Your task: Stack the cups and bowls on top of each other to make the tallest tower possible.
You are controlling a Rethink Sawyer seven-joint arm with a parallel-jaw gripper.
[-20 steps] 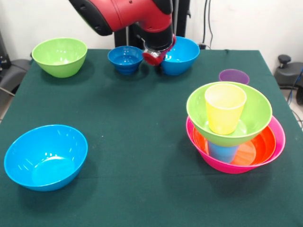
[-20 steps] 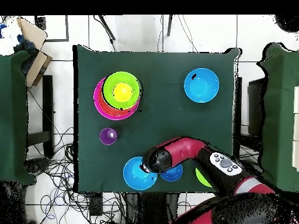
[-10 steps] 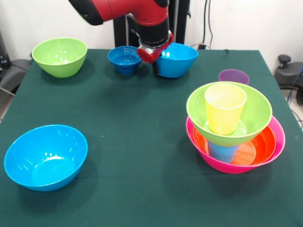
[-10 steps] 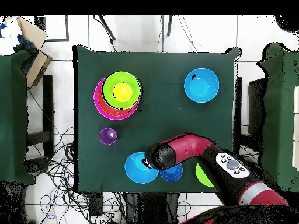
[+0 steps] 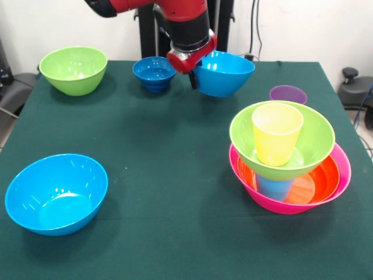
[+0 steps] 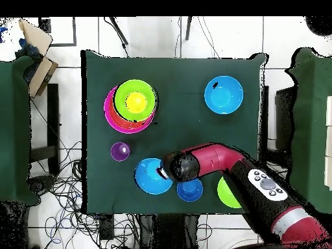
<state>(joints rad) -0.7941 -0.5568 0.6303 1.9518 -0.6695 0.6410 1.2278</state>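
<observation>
Blue plastic hangs in the claw [image 5: 192,73]: it is clamped on the rim of a bright blue bowl [image 5: 224,73], which tilts clear of the green surface [image 5: 169,151] near its far edge in the front view. The overhead view shows the same bowl under the arm's wrist, beside the small dark-blue footed bowl [image 5: 154,72].

The tower [image 5: 289,157] stands toward the right edge in the front view and is partly built. Its base is the large pink bowl [image 5: 344,169], with the orange bowl [image 5: 320,178] nested inside. A light blue cup [image 5: 274,188] stands in the orange bowl and carries a lime green bowl [image 5: 312,146], which in turn holds the yellow cup [image 5: 276,133], upright and open end up.

Much appears left to do. The held bowl has to be carried over to the pile and set on it. A second bright blue bowl [image 5: 56,192] waits at the near left corner, a second lime green bowl [image 5: 74,69] at the far left corner, the dark-blue footed bowl at the far edge, and the purple cup [image 5: 288,94] just behind the tower.

Nothing lies on the cloth between the claw and the pile. The likelier trouble is the yellow cup's narrow rim, a small perch for a wide bowl, and the purple cup close by the tower's far side.
</observation>
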